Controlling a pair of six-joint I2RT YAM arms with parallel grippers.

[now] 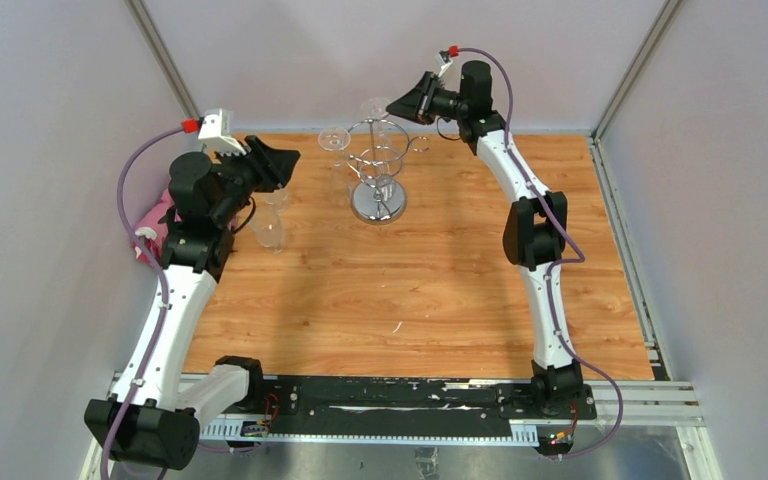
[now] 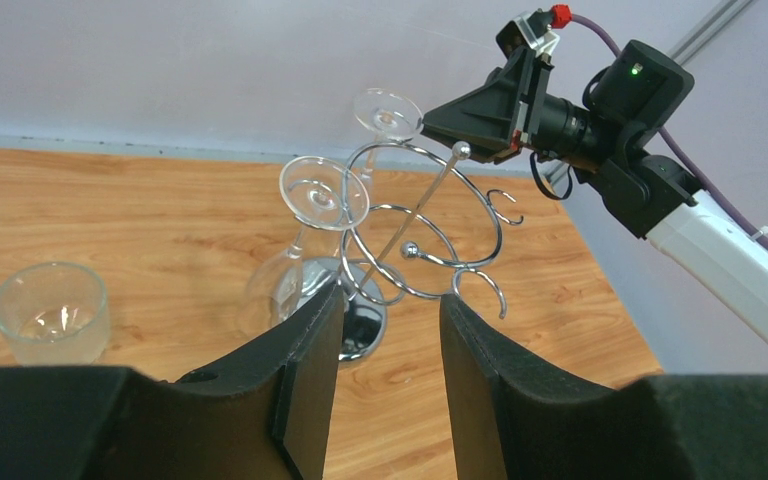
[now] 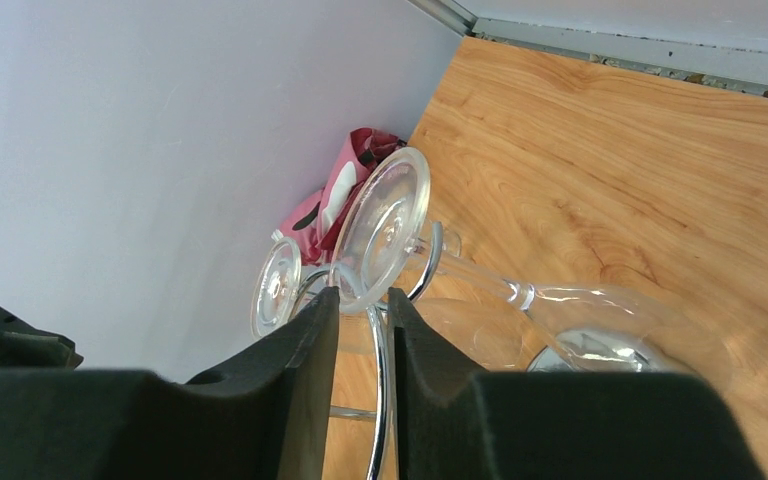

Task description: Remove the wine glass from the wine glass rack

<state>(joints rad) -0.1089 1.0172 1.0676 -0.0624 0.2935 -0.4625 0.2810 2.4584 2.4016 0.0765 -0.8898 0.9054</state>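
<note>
- Step in hand: the approach. No glass is off yet. The wine glass (image 2: 323, 192) hangs foot-up in a ring on the left side of the wine glass rack (image 1: 378, 204), which stands at the far middle of the desk (image 1: 410, 290). A second wine glass (image 1: 375, 106) hangs at the rack's far side.
- My left end effector (image 2: 390, 300) is released and holds nothing. It hovers short of the rack and points at it.
- My right end effector (image 3: 363, 295) sits at the rack's top, its fingers drawn narrow about a chrome wire. I cannot tell whether the pads bear on it.
- Next move, in my judgement: advance the left end effector to the hanging stem, close gently, then slide the foot outward through the ring's opening.
- Hazard: the rack looks light, and a sideways pull may tip it unless it is steadied.
- A tumbler (image 2: 50, 310) stands on the desk, well left of the rack.
</note>
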